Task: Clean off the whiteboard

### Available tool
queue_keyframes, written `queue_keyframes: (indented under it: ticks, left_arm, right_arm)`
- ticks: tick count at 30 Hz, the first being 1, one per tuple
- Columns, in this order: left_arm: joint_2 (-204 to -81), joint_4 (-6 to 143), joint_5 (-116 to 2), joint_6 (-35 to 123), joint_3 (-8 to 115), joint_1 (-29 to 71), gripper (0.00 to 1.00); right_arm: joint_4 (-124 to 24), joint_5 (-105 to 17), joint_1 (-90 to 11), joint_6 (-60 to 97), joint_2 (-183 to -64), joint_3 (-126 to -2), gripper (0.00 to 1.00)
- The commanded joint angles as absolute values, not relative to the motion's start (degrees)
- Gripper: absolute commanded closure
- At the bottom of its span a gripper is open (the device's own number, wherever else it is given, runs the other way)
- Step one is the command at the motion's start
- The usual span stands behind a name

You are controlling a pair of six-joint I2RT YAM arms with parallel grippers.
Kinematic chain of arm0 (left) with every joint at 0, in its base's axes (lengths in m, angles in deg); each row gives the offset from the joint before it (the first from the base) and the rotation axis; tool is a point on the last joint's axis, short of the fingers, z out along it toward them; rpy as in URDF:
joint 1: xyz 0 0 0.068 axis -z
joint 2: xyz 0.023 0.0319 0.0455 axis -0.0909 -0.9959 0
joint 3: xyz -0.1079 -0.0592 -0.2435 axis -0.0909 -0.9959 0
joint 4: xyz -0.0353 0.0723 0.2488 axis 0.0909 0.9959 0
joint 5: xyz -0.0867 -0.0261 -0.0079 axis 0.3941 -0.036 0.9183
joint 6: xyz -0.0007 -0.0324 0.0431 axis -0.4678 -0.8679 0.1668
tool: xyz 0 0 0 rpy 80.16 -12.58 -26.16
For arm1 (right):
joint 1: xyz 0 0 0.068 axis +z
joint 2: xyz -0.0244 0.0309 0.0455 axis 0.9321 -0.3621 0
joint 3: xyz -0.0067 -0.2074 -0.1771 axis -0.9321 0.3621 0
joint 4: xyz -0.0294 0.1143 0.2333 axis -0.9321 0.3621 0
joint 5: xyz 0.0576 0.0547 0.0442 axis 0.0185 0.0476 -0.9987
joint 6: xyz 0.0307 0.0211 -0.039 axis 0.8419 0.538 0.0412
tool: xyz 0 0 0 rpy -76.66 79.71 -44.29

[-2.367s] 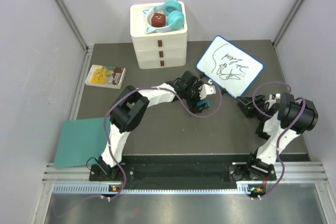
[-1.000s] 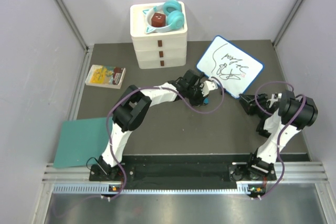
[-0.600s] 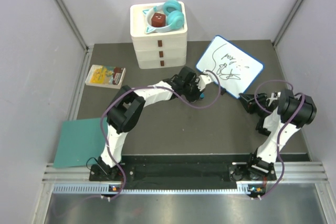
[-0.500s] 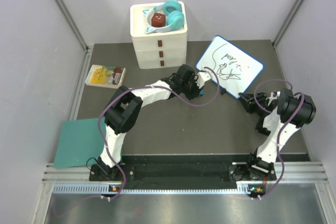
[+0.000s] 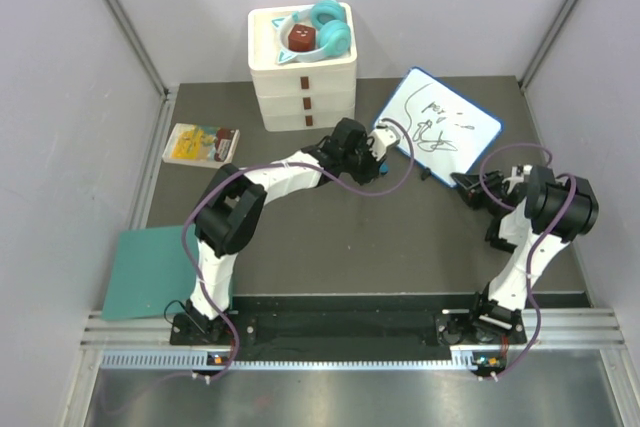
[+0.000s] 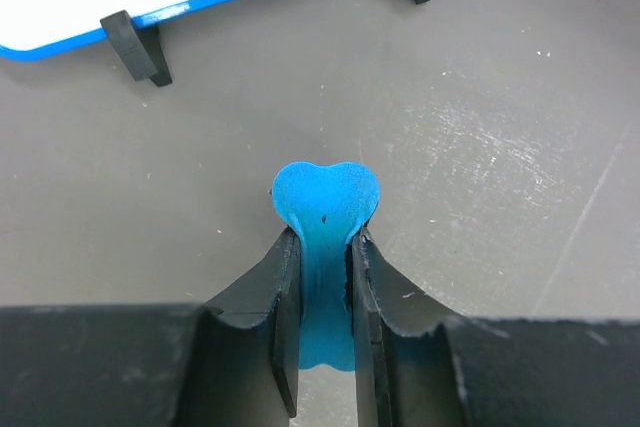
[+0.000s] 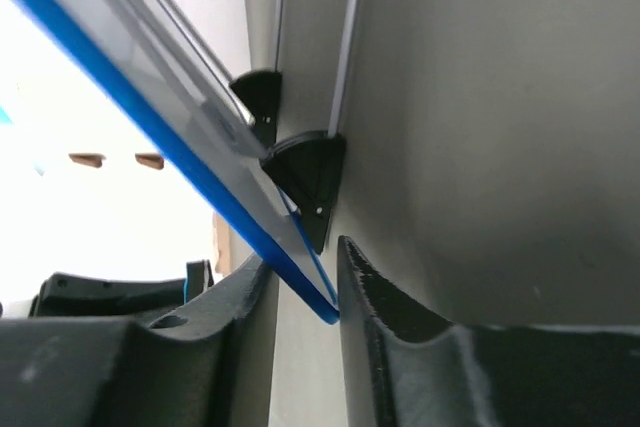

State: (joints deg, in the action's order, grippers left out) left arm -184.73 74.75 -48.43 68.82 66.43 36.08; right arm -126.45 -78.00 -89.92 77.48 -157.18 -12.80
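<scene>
The whiteboard (image 5: 437, 127) rests on its small black feet (image 6: 135, 32) at the far right of the tabletop (image 5: 330, 237), near the white drawer box (image 5: 303, 87), with black scribbles across its face. Our left claw (image 6: 324, 239) is clamped tight on a blue eraser (image 6: 325, 192), whose rounded, heart-shaped tip sticks out past the fingers. It hangs over the tabletop just short of the board's near left edge, not touching it. Our right claw (image 7: 303, 262) has a finger on either side of the blue rim (image 7: 200, 182) at the board's near corner, with only a narrow gap. The rim touches one finger, but we cannot tell whether the pinch is made. We judge the board light and stiff, with a slick face, so on those little feet it will likely skid or tip under a wiping push. The rim near a corner is the place to hold it, clear of the writing. The eraser looks soft, so it should bend against the board rather than scratch
</scene>
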Motion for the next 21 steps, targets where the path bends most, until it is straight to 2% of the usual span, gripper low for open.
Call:
queue_keyframes:
  ticks: [1, 7, 10, 13, 17, 18, 21]
  left_arm:
    - [-180.29, 71.44, -47.94, 66.62, 66.12, 35.65, 1.0]
    - [-179.32, 67.75, -49.7, 64.34, 65.77, 35.65, 1.0]
    - [-179.58, 67.84, -49.52, 63.54, 66.91, 35.65, 1.0]
    - [-179.23, 67.75, -49.43, 63.01, 67.35, 35.65, 1.0]
    - [-178.26, 67.05, -50.22, 62.75, 66.74, 35.56, 1.0]
    - [-178.09, 66.87, -50.4, 62.66, 66.65, 35.56, 1.0]
    - [-177.38, 66.08, -50.66, 62.05, 66.3, 35.57, 1.0]
  right_arm:
    - [-134.91, -78.17, -89.08, 75.82, -156.57, -14.7, 0.81]
    - [-132.8, -79.92, -89.07, 75.82, -155.96, -14.17, 0.99]
    - [-132.53, -79.84, -88.99, 74.86, -154.29, -12.59, 1.0]
    - [-125.0, -80.54, -88.46, 71.17, -151.05, -12.76, 1.0]
    - [-107.87, -77.13, -86.1, 60.74, -144.37, -14.69, 1.0]
    - [-99.22, -76.42, -85.65, 58.44, -143.05, -15.39, 1.0]
    - [-90.81, -74.48, -83.8, 53.94, -140.14, -17.07, 1.0]
